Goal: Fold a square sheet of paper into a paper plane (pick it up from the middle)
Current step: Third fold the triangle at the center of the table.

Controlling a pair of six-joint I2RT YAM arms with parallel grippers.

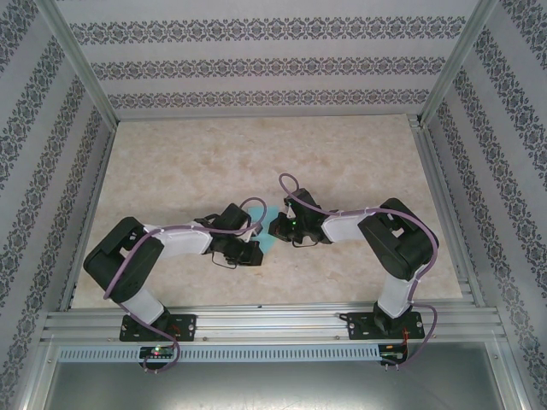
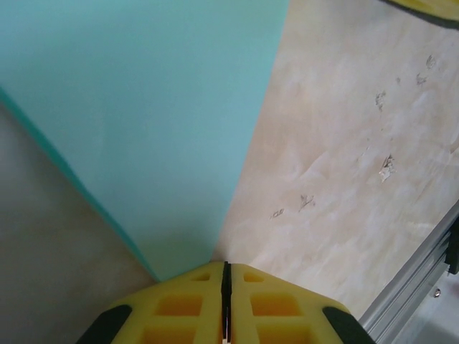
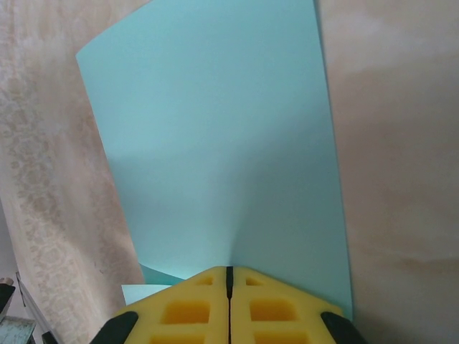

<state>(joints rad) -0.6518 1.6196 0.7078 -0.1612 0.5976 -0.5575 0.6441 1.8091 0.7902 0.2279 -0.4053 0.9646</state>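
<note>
Beige marble-look table (image 1: 256,154), flowery striped walls (image 1: 256,64) around, silver rail (image 1: 273,318) at near edge. Turquoise square sheet of paper (image 3: 215,143) mid-table between arms. Only one pinches it tight: left gripper (image 2: 226,266) part open at corner, right gripper (image 3: 229,272) on edge.

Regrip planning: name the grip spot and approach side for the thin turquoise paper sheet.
Probably its edge, coming edge-on from outside: the thin turquoise paper sheet has no thickness elsewhere. The right gripper pinches it so.
</note>
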